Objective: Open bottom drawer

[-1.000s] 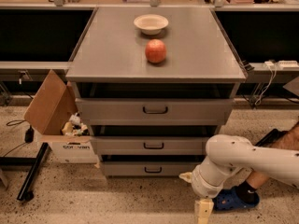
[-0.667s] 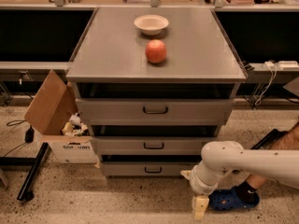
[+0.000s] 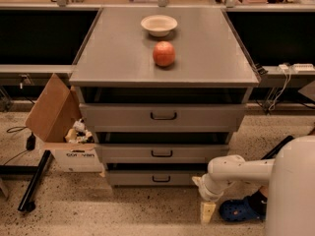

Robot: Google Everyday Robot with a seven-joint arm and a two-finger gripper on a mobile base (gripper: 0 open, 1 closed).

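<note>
The bottom drawer (image 3: 147, 178) is the lowest grey front of the cabinet, with a small dark loop handle (image 3: 161, 179) at its centre. It sits nearly flush, under the middle drawer (image 3: 162, 153) and the taller top drawer (image 3: 162, 116). My gripper (image 3: 207, 212) hangs low at the cabinet's lower right corner, just right of the bottom drawer front and right of its handle, pointing down toward the floor. My white arm (image 3: 236, 173) reaches in from the right.
A red apple (image 3: 164, 53) and a white bowl (image 3: 159, 24) sit on the cabinet top (image 3: 108, 58). An open cardboard box (image 3: 59, 127) stands at the left, with a black bar (image 3: 34, 181) on the floor. A blue shoe (image 3: 238, 209) lies beside my arm.
My arm and gripper have shifted left, closer to the cabinet's lower right corner. The drawers have not moved.
</note>
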